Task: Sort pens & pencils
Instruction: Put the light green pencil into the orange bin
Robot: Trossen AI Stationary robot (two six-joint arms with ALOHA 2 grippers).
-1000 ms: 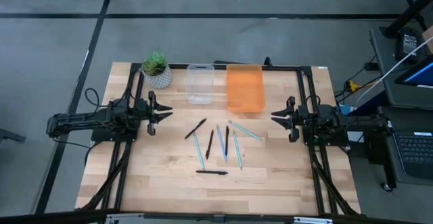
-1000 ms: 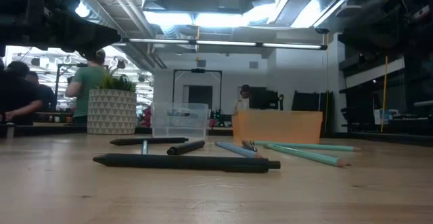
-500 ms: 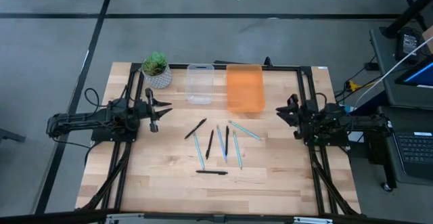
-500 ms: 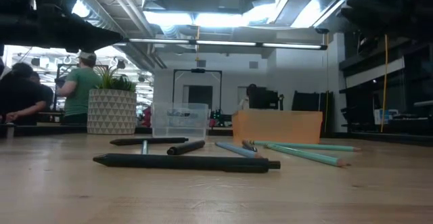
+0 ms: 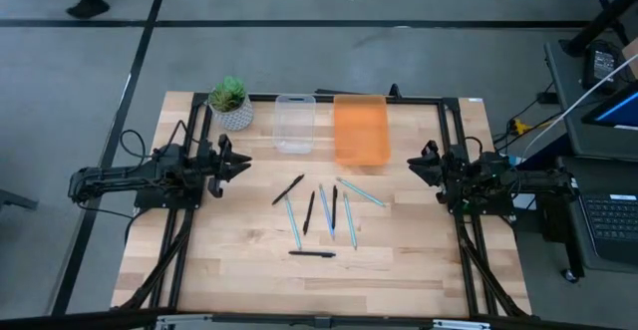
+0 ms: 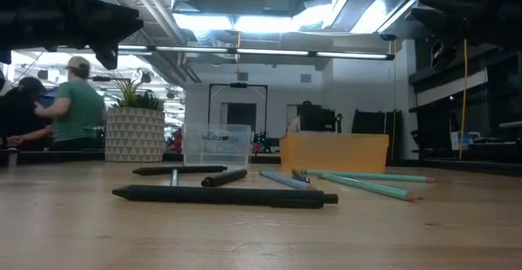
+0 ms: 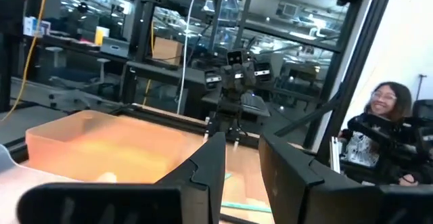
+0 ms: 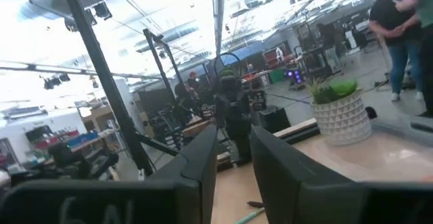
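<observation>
**Pens and pencils loose at mid-desk, both arms clear**

The pens & pencils (image 5: 321, 213) lie scattered on the wooden desk (image 5: 229, 260), black and teal sticks mixed, one black pen (image 5: 312, 253) lying crosswise nearest the front edge. Behind them stand a clear bin (image 5: 295, 124), an orange bin (image 5: 361, 130) and a potted plant (image 5: 229, 102). The left gripper (image 5: 239, 163) and right gripper (image 5: 412, 164) hover at either side, fingers parted and empty.

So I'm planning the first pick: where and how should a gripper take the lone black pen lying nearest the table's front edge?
Grip the black pen at mid-length, coming straight down, jaws across its shaft. It lies flat, apart from the other sticks, so both sides look free.
</observation>
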